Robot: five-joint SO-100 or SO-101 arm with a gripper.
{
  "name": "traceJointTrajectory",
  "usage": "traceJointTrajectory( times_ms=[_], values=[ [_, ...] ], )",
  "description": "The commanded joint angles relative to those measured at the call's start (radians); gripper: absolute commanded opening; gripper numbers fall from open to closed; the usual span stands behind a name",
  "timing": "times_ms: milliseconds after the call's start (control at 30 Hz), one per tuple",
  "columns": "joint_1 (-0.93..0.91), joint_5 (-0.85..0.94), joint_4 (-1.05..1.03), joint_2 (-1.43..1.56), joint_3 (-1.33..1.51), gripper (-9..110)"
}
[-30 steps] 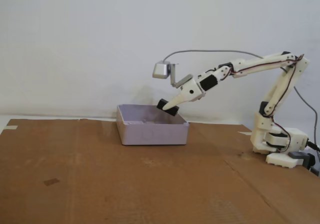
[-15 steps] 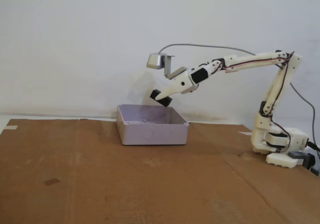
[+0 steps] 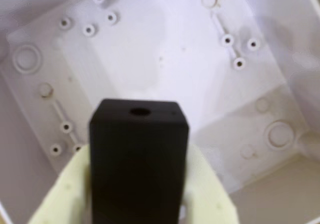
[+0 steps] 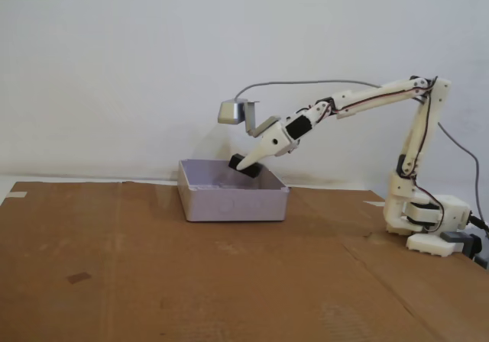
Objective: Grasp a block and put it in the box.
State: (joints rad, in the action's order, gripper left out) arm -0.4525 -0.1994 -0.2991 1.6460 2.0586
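Black block (image 3: 138, 159) held between the closed jaws, poised above the box (image 4: 233, 202) interior, tilted downward.

The box (image 4: 233, 203) stands at mid-frame in the fixed view, its low walls the only barrier around an open top. In the wrist view its floor (image 3: 165, 59) lies bare across the upper frame, save small moulded studs. The held block (image 3: 139, 159) fills the lower centre. The brown surface (image 4: 153, 281) around the box is open.
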Motion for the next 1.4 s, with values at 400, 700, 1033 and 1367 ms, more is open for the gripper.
traceJointTrajectory(
  times_ms=[400,700,1033,1367],
  values=[
    [0.005,0.014,0.025,-0.058,-0.229,4],
    [0.02,0.06,-0.002,-0.109,-0.233,4],
    [0.011,0.063,-0.153,-0.156,-0.313,4],
    [0.008,0.061,-0.152,-0.236,-0.379,4]
  ],
)
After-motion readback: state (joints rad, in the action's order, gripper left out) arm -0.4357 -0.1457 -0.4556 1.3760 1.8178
